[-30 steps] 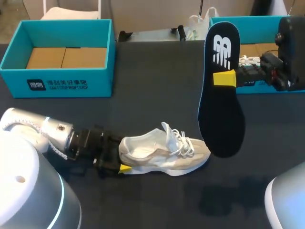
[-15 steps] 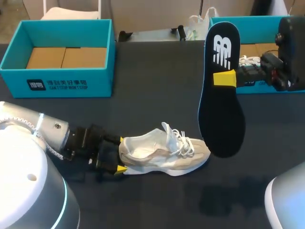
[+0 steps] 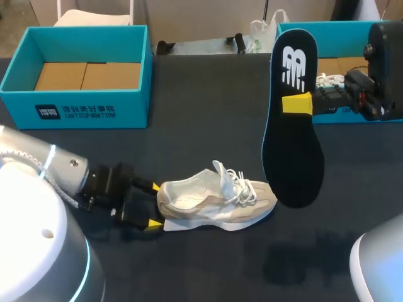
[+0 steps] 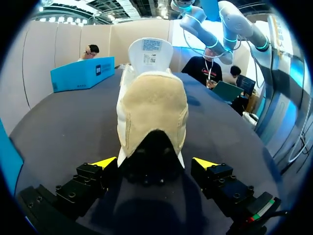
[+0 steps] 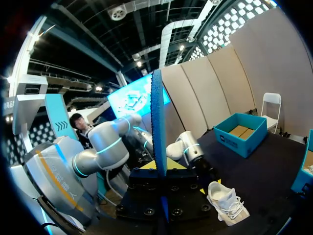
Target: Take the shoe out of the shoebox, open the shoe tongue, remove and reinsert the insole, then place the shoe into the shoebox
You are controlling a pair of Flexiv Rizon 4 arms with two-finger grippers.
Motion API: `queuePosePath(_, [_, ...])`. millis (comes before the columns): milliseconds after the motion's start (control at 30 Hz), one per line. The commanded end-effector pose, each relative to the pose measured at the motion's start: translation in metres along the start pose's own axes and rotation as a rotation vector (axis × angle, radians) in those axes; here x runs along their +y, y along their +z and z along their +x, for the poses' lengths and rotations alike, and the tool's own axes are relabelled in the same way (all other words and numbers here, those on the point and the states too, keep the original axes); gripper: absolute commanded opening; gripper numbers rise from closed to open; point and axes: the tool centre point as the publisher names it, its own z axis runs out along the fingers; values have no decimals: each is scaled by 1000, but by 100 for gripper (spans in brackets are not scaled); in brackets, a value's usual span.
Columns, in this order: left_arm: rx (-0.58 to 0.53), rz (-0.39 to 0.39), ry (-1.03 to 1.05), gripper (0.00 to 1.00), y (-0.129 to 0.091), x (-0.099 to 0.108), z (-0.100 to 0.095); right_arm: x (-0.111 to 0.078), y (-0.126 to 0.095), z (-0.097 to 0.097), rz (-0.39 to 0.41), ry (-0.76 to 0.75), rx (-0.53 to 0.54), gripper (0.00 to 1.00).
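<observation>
Table (image 3: pixel 208 94); insole (image 3: pixel 291 145) broadside in head view, edge-on from right wrist.

**Camera placement: one fixed overhead, two wrist-mounted**

The head camera sits above and behind the robot. It looks down from well back and takes in the whole table (image 3: pixel 208 94). The left wrist camera lies low near the table's near left corner, faces toward the right edge, and is very close to the heel of the shoe (image 4: pixel 152 112). The right wrist camera is raised near the far right corner and faces back toward the left edge, with the insole (image 5: pixel 157 127) edge-on just ahead. All three views share the shoe.
</observation>
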Motion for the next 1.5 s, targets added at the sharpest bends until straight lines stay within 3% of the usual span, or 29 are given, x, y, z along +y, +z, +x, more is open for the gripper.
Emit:
queuePosePath(33, [34,-142,-22,100,-15,-9,2,1,2,-1,3,2,1,0])
queuePosePath(67, [44,-194,-34,100,-17,-9,2,1,2,-1,3,2,1,0])
queuePosePath(700, [54,-199,-6,100,-16,-14,4,1,2,-1,3,2,1,0])
queuePosePath(933, [64,-389,-42,100,-17,-28,13,1,2,-1,3,2,1,0])
queuePosePath(1067, [59,-451,-64,100,-23,-32,16,1,2,-1,3,2,1,0])
queuePosePath(1200, [35,-585,-73,100,-27,-36,15,1,2,-1,3,2,1,0])
queuePosePath(1300, [13,-630,-70,100,-33,-39,14,1,2,-1,3,2,1,0])
queuePosePath(1333, [-19,-705,-92,100,-35,-40,14,1,2,-1,3,2,1,0])
queuePosePath(1400, [-38,-711,-91,100,-36,-40,13,1,2,-1,3,2,1,0])
queuePosePath(1500, [-50,-801,-135,100,-37,-43,8,1,2,-1,3,2,1,0])
